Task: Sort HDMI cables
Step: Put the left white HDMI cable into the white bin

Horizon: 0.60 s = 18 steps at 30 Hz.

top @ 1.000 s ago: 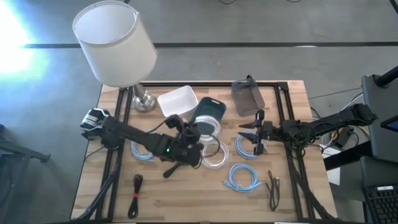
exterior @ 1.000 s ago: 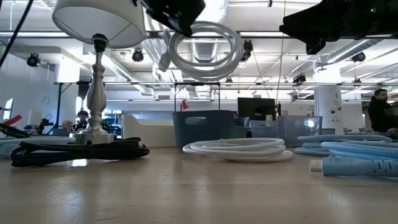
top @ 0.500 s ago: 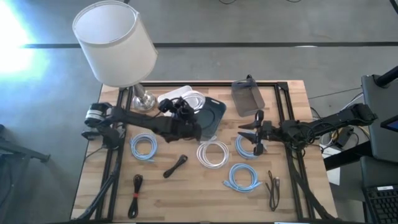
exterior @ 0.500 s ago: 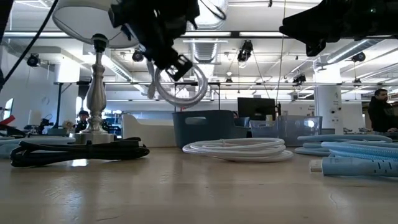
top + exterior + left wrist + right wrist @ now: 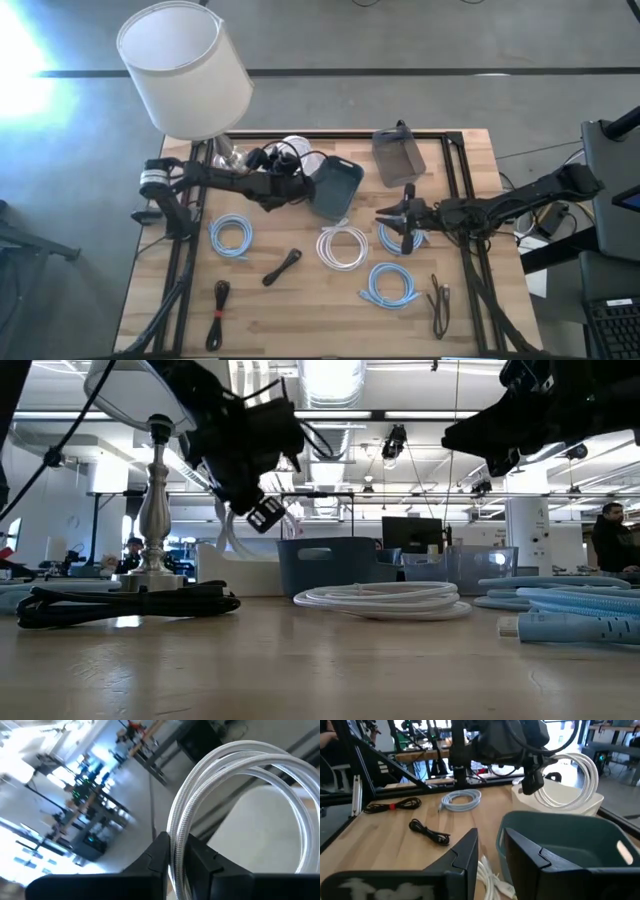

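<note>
My left gripper [image 5: 176,855] is shut on a white coiled HDMI cable [image 5: 572,780] at the white bin [image 5: 555,805], far left of the dark blue bin [image 5: 335,186]. My right gripper [image 5: 487,851] hovers open, with a narrow gap, over a light-blue coil [image 5: 394,238] at the table's right. A second white coil [image 5: 342,246] lies flat mid-table. Two more light-blue coils [image 5: 232,238] [image 5: 392,285] and three black bundles [image 5: 283,267] [image 5: 218,312] [image 5: 440,305] lie on the wood. My left gripper pinches several strands of the white coil's loop [image 5: 180,827] between its two fingers. The fingers come about level from the table's near side and lie across the strands. The rest of the loop [image 5: 585,775] stands out past the fingertips over the white bin; whether it touches the bin I cannot tell.
A lamp with a white shade [image 5: 185,70] and a metal foot [image 5: 155,525] stands at the far left, close to my left arm. A clear grey bin [image 5: 398,152] sits at the far right. A black frame [image 5: 455,170] borders the table.
My left gripper has carried the white coil from above the table's middle toward the far left and down, to the white bin. My right gripper has sunk a little, and its fingers have drawn closer together.
</note>
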Tool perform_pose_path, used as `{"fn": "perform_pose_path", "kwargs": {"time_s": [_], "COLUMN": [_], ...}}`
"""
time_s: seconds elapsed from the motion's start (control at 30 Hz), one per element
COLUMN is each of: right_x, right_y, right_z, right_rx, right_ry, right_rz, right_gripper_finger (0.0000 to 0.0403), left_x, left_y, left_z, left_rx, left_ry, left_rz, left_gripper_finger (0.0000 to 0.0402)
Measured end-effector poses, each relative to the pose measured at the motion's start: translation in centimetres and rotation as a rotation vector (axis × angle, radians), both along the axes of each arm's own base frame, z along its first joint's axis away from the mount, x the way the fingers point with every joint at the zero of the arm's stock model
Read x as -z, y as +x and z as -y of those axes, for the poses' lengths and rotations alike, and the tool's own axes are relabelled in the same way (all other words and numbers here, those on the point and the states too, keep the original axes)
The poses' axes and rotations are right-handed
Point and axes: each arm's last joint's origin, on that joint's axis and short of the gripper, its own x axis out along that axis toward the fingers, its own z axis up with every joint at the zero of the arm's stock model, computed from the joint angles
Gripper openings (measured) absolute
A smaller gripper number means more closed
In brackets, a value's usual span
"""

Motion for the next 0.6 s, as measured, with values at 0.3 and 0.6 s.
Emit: {"fn": "perform_pose_path", "kwargs": {"time_s": [0.3,0.6], "right_x": [0.1,0.1], "right_y": [0.7,0.8], "right_z": [-0.2,-0.2], "right_rx": [0.000,0.000], "right_ry": [-0.002,-0.006], "right_rz": [-0.023,-0.027], "right_gripper_finger": [0.0088,0.0083], "left_x": [2.2,2.5], "left_y": [-1.2,-1.3], "left_z": [-1.7,-2.1], "left_rx": [0.005,0.015], "left_ry": [-0.117,-0.162], "left_rz": [0.052,0.064], "left_gripper_finger": [0.0048,0.0052]}}
